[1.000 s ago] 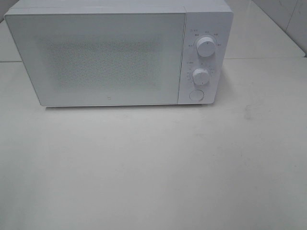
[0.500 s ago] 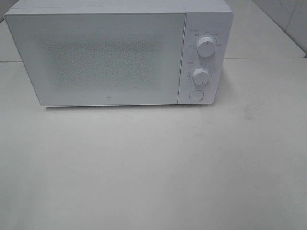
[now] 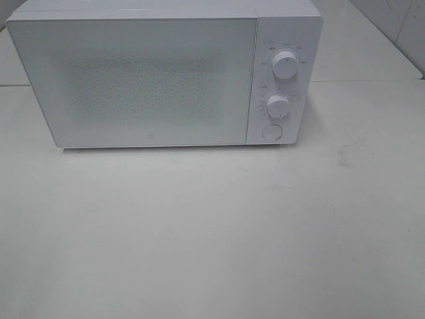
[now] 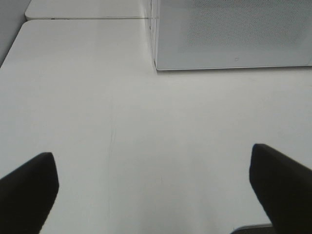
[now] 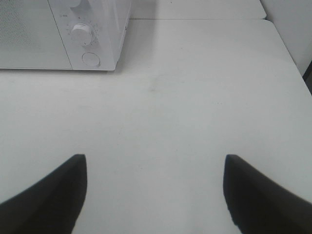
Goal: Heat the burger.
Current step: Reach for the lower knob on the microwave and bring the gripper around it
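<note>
- Left end effector [image 4: 151,151]: fingers spread wide, holding nothing, above the bare bench [image 3: 212,232].
- Right end effector [image 5: 155,157]: likewise wide and empty, over the bench on the control-panel side.
- Burger: in none of the views. Whether it sits behind the shut door [image 3: 133,83] cannot be told, so the oven might be started empty.
- Round button [image 3: 271,132], lowest on the panel: a hard push may slide the microwave oven [image 3: 153,10] backward, and a door springing open could strike the left end effector.
- Lower dial [image 3: 277,106] and upper dial [image 3: 284,65]: close together, so wide fingers may catch the wrong one or overturn it.
</note>
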